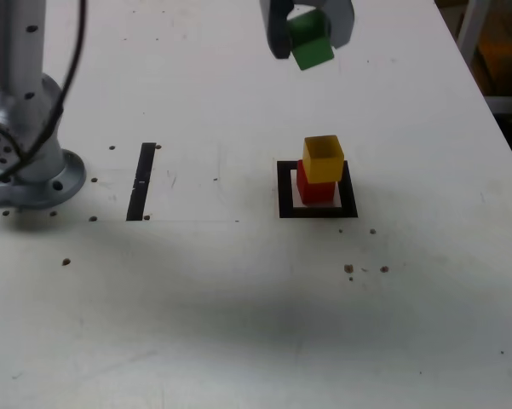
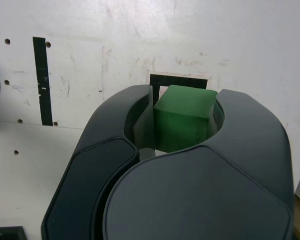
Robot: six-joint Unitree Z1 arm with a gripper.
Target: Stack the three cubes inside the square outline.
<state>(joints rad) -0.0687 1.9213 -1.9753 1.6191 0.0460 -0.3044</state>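
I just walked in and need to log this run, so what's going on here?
A single robot arm is stacking cubes. Its gripper is shut on the green cube, held in the air above the white table. The yellow cube already sits on the red cube inside the square outline. The green cube is not yet on the stack.

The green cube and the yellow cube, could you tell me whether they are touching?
Apart. The exterior view shows the green cube held in the gripper high above the yellow cube, with bare table between them.
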